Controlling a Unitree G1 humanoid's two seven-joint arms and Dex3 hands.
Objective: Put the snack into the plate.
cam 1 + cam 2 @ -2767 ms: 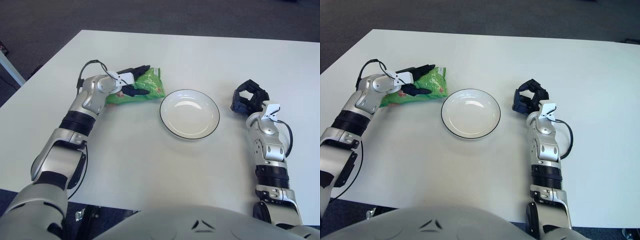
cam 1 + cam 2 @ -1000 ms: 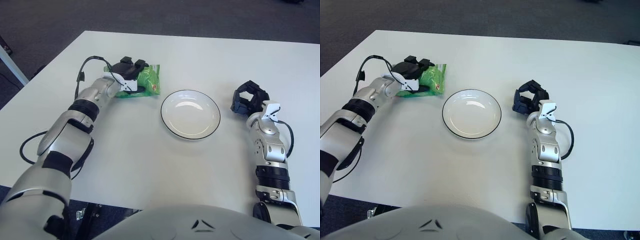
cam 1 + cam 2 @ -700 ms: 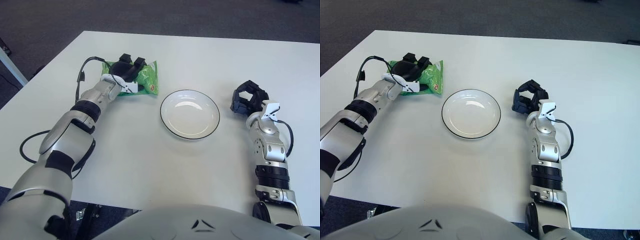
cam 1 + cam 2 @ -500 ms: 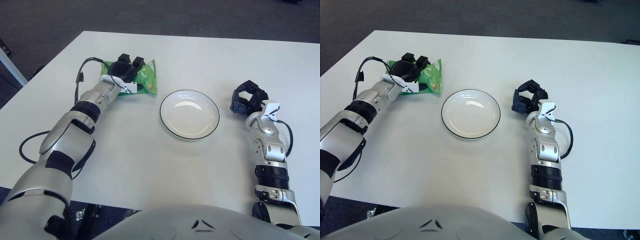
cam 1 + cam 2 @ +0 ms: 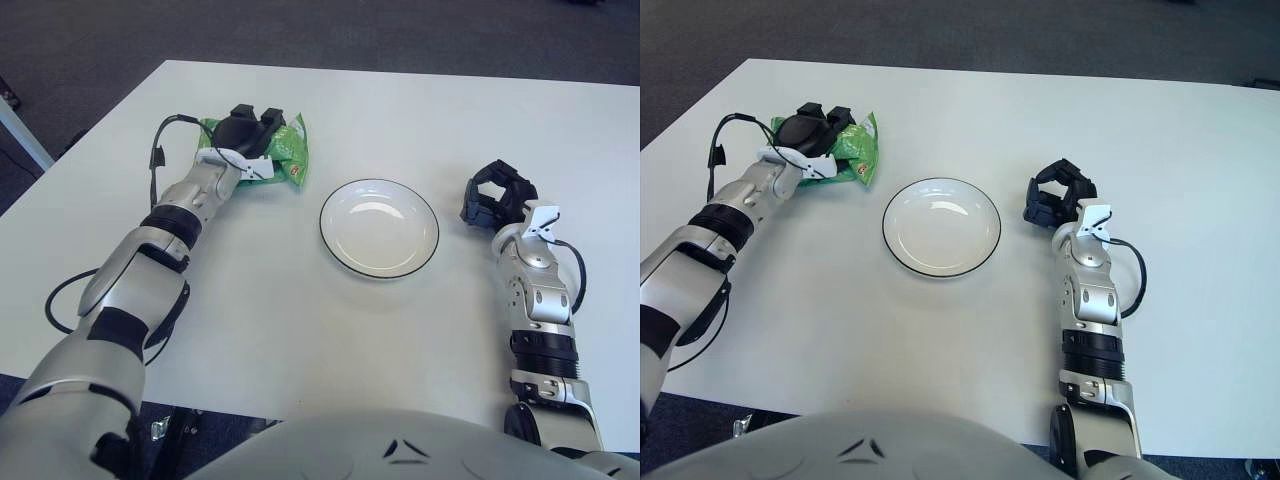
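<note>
In the left eye view the task reads as barely begun: the round white plate with a thin dark rim (image 5: 379, 227) sits bare at the middle of the white table (image 5: 300, 330), and the crinkled green plastic snack packet (image 5: 285, 152) is off to the plate's left and a little farther back, near the plate but clearly apart from it. The robot's left hand (image 5: 244, 133) is on top of the packet with its dark fingers curled down over it, and I judge it to have hold of the packet, though whether the packet is lifted off the table or only pressed against it cannot be told. What is left, then, is carrying the packet across and letting it go in the plate. The packet looks soft and puffy, glossy green with a small patch of red and white print near its right edge, and it should crumple easily under the fingers. In the right eye view the same layout shows: the packet's right edge sticks out from under the left hand, the plate holds nothing, and the right hand (image 5: 1058, 196) shows to the right of the plate, fingers curled in on themselves around nothing.
</note>
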